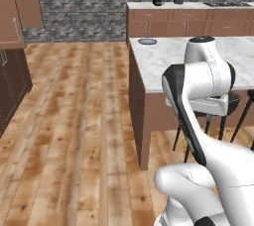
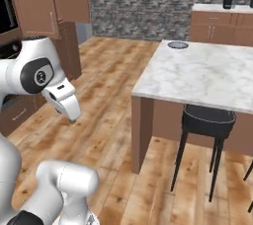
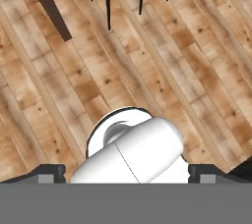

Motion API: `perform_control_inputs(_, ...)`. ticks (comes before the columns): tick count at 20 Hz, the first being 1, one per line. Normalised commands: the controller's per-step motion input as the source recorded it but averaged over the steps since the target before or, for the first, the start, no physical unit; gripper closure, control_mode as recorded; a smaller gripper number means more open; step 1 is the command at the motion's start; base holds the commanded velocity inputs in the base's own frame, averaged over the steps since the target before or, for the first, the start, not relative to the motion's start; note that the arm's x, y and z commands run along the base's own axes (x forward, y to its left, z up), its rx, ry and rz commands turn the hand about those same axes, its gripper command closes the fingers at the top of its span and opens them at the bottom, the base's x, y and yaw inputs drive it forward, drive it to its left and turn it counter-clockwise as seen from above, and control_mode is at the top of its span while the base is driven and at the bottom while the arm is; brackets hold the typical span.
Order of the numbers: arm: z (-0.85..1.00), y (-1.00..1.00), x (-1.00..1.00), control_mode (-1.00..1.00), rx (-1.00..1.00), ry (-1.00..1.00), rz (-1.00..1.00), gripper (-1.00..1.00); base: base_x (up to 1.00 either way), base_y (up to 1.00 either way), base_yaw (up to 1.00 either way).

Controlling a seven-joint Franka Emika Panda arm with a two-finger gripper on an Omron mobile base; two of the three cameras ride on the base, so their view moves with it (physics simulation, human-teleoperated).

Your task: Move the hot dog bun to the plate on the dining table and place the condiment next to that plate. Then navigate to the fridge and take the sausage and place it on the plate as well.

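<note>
Arm tucked beside the dining table [image 2: 197,76], hand empty.

The hand [image 3: 126,175] is pointed down at the wooden floor [image 3: 162,70] with its fingers spread wide and nothing between them, likely a folded pose for driving. The marble surface is seen bare except for a small grey-blue dish [image 2: 178,45] at its far corner; bun, plate, condiment and sausage cannot be located from here. A black stool [image 2: 207,120] is tucked under the near edge.

A: What is getting cut off?
B: The dining table [image 2: 197,76] is running past the right edge.
A: And the small dish [image 2: 178,45]?
B: Too small for making out details
</note>
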Motion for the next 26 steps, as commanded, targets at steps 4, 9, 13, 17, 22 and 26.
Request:
perform_control_inputs(4,0.00,0.00,0.00,1.00,0.00,0.00,0.00,-1.00,0.63,1.00,-0.15)
perform_control_inputs(9,0.00,0.00,0.00,1.00,0.00,0.00,0.00,-1.00,0.86,0.99,-0.20)
perform_control_inputs(13,0.00,0.00,0.00,1.00,0.00,0.00,0.00,-1.00,1.00,0.82,-0.24)
perform_control_inputs(17,0.00,0.00,0.00,1.00,0.00,0.00,0.00,-1.00,1.00,0.46,-0.21)
perform_control_inputs(22,0.00,0.00,0.00,1.00,0.00,0.00,0.00,-1.00,0.98,0.05,-0.06)
perform_control_inputs(26,0.00,0.00,0.00,1.00,0.00,0.00,0.00,-1.00,0.98,-0.01,0.00)
